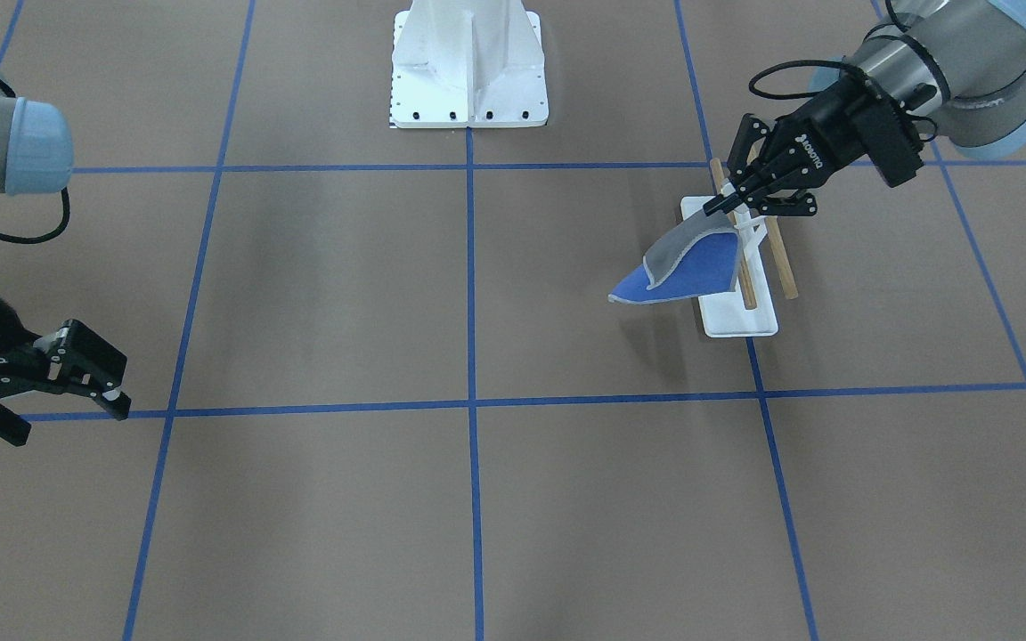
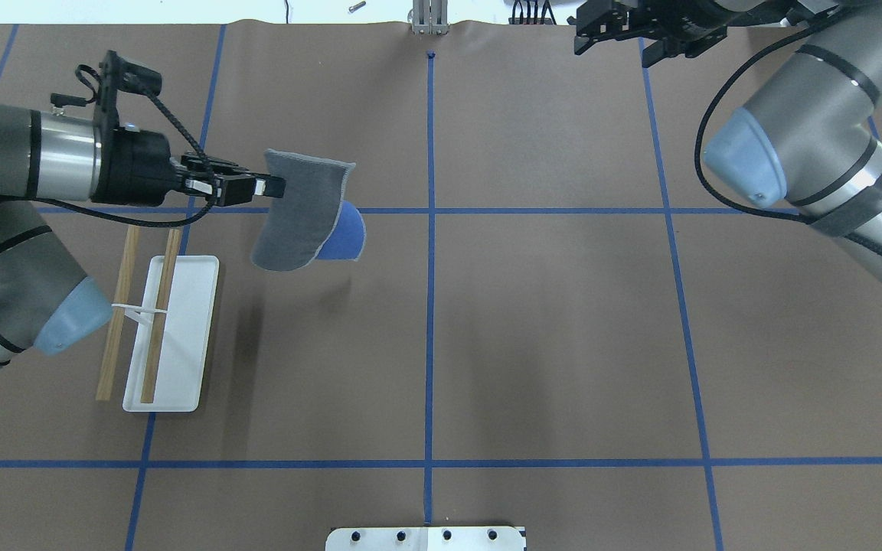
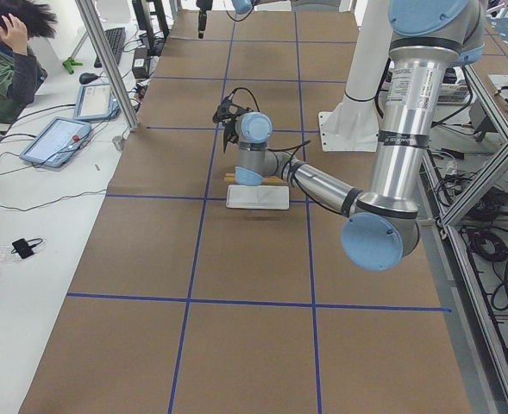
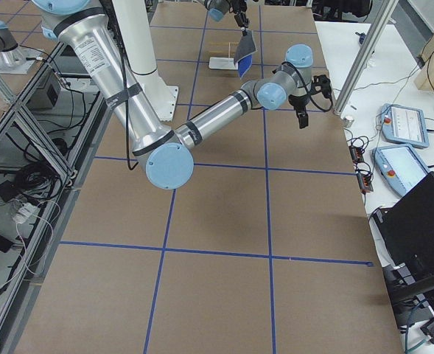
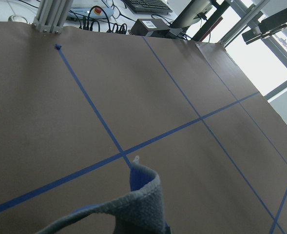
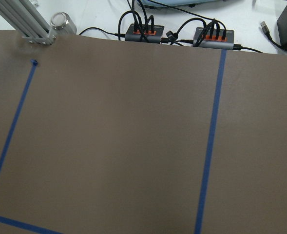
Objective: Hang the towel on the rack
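The only writing you can read is the white brand lettering on the black body of the left claw [image 1: 718, 206]. It looks like ROBOTIQ and runs at a slant along the body in the front-facing view. Anything printed on the tablets [image 4: 399, 119] beside the table [image 1: 477, 294] is too small for you to make out.

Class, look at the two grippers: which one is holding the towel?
The left gripper, at the front-facing view's right, pinches the towel by one edge. The right gripper hangs open and empty.
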{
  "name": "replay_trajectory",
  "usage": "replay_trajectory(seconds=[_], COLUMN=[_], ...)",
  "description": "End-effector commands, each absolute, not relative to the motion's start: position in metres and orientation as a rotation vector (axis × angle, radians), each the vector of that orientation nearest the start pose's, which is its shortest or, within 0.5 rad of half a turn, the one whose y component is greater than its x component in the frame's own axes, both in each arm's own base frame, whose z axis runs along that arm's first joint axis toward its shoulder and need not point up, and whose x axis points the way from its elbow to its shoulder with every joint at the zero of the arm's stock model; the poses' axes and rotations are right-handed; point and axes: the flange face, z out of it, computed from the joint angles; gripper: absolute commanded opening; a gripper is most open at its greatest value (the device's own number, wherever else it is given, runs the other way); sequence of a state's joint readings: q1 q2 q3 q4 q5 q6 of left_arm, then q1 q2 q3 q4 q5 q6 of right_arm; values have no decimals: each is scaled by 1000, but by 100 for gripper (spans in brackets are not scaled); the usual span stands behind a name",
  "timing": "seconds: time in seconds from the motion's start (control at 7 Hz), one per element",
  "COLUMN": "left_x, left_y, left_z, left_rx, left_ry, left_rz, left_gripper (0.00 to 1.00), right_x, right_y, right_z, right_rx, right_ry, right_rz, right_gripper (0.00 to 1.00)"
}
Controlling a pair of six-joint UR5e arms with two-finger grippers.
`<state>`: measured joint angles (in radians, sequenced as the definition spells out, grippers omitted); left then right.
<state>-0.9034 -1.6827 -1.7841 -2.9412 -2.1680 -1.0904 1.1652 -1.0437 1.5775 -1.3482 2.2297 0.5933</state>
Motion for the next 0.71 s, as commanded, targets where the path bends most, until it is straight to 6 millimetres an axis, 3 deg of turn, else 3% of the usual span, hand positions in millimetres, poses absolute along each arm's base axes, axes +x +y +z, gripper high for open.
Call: replay_trajectory(seconds=[0.0,0.14,0.57], left_x=[206,195,166], left_y=[-413,-405,-393], left_z=[393,411,457], left_rx=[715,722,742], left_ry=[1510,1505,1476], left_rz=[156,150,119], left_gripper=[0,0,0], right_x=[-164,-158,-141], right_y=[-661,-662,-663], right_z=[383,405,436], right_rx=[352,348,345], right_ry=[-819,-797,-766], right_rz=[-182,-219,-265], right_gripper=[100,100,100])
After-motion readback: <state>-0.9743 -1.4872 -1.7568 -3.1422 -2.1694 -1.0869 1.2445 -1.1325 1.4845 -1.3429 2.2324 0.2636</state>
